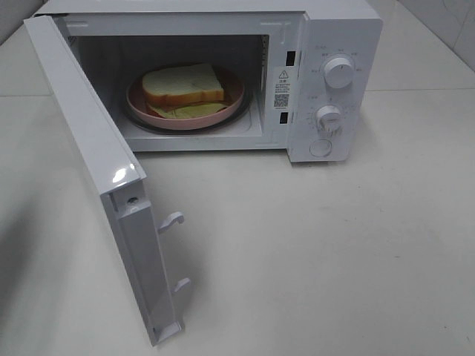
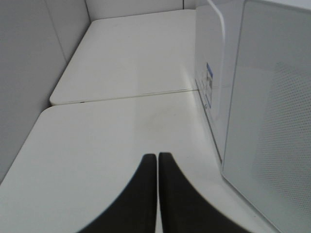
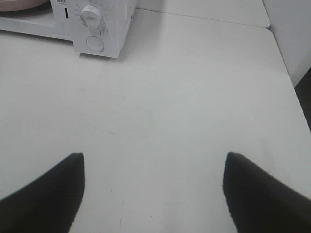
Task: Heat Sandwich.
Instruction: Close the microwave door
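Done: sandwich [image 1: 183,85] inside microwave [image 1: 349,30], 11 o'clock | To do: close door [image 1: 89,148] at 8 o'clock, start heating | My left fingers [image 2: 149,170] pinched together, empty; right fingers [image 3: 63,179] spread wide

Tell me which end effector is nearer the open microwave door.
Left. The left end effector, shut, is just beside the outer face of the door. The right end effector, open, hovers over the table in front of the control panel, well away.

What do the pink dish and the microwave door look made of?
Pink dish: probably matte plastic or silicone; even colour, dull rim, no glaze glints. Microwave door: glossy white plastic frame, judging by the highlight on its edge; its pane looks clear over dotted mesh, glass or plastic unclear.
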Available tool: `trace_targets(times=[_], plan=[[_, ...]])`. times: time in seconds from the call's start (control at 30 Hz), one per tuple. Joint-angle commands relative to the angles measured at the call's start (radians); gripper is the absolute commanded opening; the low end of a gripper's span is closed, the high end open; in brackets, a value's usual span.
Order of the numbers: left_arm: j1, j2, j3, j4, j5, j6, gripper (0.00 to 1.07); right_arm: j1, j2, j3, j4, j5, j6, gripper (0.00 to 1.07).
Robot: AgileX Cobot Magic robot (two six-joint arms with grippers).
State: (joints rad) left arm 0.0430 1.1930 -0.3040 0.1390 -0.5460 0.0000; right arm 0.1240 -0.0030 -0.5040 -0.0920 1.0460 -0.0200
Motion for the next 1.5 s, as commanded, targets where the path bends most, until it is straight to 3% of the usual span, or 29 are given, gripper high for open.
trace_targets(times=[0.03,0.1,0.23,0.37,0.4,0.5,0.67,1.0,1.5], plan=[[0.0,0.08,0.002,0.1,-0.139,-0.093,0.0,-0.005,-0.026,0.001,-0.005,-0.01,0.008,0.76],[0.0,0.146,0.002,0.198,-0.223,-0.148,0.0,-0.005,-0.026,0.001,-0.005,-0.01,0.008,0.76],[0.0,0.225,-0.013,0.291,-0.333,-0.18,0.0,-0.005,-0.026,0.001,-0.005,-0.01,0.008,0.76],[0.0,0.266,-0.037,0.336,-0.356,-0.215,0.0,-0.005,-0.026,0.001,-0.005,-0.01,0.008,0.76],[-0.012,0.283,-0.053,0.347,-0.357,-0.242,0.0,-0.005,-0.026,0.001,-0.005,-0.01,0.008,0.76],[-0.07,0.319,-0.078,0.361,-0.371,-0.245,0.0,-0.005,-0.026,0.001,-0.005,-0.01,0.008,0.76],[-0.15,0.356,-0.093,0.341,-0.372,-0.218,0.0,-0.005,-0.026,0.001,-0.005,-0.011,0.008,0.76],[-0.259,0.386,-0.108,0.247,-0.376,-0.216,0.0,-0.005,-0.026,0.001,-0.005,-0.011,0.008,0.76],[-0.424,0.462,-0.195,0.191,-0.366,-0.22,0.0,-0.005,-0.026,0.001,-0.005,-0.011,0.008,0.76]])
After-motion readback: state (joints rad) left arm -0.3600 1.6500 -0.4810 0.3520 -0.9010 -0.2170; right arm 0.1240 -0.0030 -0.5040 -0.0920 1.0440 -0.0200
